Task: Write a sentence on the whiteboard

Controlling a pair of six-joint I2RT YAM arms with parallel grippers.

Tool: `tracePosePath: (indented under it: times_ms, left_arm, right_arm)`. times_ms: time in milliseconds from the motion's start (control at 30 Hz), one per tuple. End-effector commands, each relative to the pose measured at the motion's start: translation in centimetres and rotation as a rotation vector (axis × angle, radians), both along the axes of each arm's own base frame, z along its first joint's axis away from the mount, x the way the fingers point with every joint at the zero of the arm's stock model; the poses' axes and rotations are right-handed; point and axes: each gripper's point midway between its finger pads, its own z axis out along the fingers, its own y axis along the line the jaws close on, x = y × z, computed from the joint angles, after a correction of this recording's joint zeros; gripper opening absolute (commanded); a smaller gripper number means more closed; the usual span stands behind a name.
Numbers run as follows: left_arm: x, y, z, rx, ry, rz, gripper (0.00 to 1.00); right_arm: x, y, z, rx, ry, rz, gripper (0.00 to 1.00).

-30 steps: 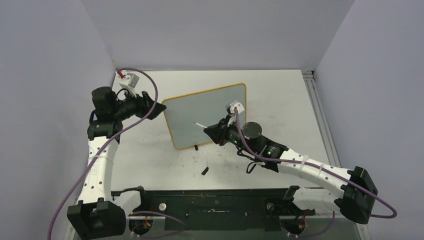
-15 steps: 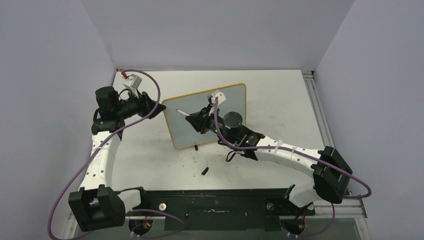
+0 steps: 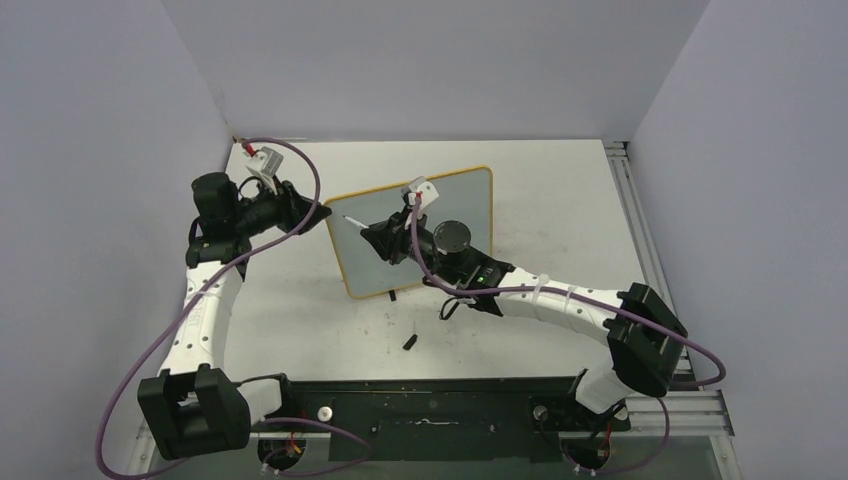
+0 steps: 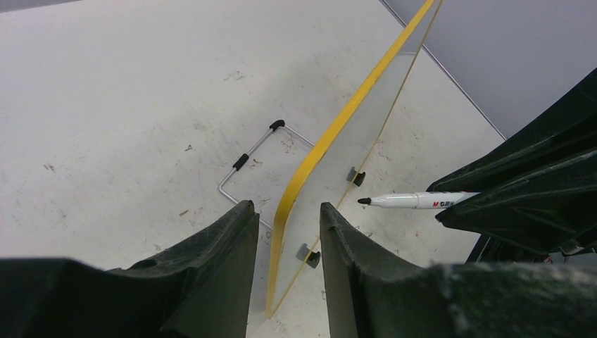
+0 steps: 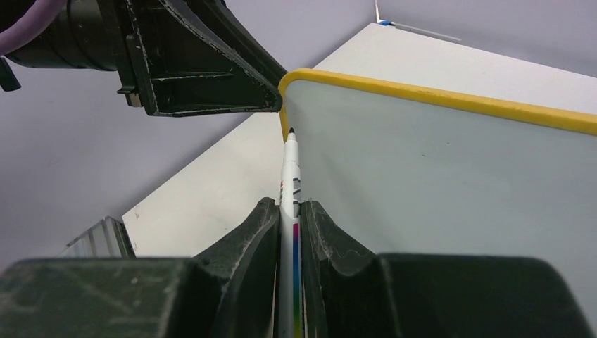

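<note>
Whiteboard (image 3: 468, 200) stands propped up a bit left of centre in the overhead view, tilted back on its wire stand (image 4: 248, 156), and its face looks totally blank, so none of the sentence is down yet.

The right gripper (image 5: 287, 208) has its jaws clamped on the marker (image 5: 289, 167). The black tip sits right at the board's upper left corner, still a little way off the face.

The left gripper (image 4: 285, 211) has one finger either side of the yellow frame at that same corner. There's a sliver of daylight on both sides in its wrist view, so whether it's actually pinching the board is anyone's guess.

What could go wrong here:
- If the left gripper isn't really holding, pen pressure probably shoves the board back or folds the stand.
- The tip is very near the left gripper's fingers (image 5: 211, 88), so a stroke drifting left could bump them or run onto the frame.
- The marker's held far back along its barrel, so it might twist or slide in the grip once it drags, and the letters go wobbly.
</note>
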Motion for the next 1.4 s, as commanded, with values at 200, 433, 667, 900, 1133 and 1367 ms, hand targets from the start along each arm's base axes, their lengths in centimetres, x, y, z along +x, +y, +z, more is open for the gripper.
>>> tracePosePath:
  times_ms: [200, 433, 667, 900, 1133, 1367]
  left_arm:
    - [0.3, -0.3, 0.7, -0.020, -0.047, -0.035, 0.31]
    - [0.3, -0.5, 0.5, -0.025, -0.044, -0.046, 0.23]
    - [0.4, -0.5, 0.3, -0.025, -0.041, -0.049, 0.16]
    - [0.4, -0.6, 0.2, -0.023, -0.041, -0.051, 0.11]
    - [0.4, -0.6, 0.2, -0.021, -0.042, -0.050, 0.09]
    - [0.4, -0.6, 0.3, -0.020, -0.046, -0.052, 0.07]
  right_arm:
    - [0.3, 1.5, 3.7, 0.084, -0.079, -0.013, 0.05]
    - [1.1, 1.5, 3.4, 0.081, -0.074, -0.056, 0.05]
    - [1.4, 1.7, 3.1, 0.076, -0.072, -0.069, 0.05]
    - [1.4, 2.1, 2.9, 0.080, -0.070, -0.069, 0.05]
    - [1.6, 2.4, 2.6, 0.075, -0.067, -0.073, 0.05]
    - [2.0, 2.2, 2.1, 0.056, -0.056, -0.103, 0.05]
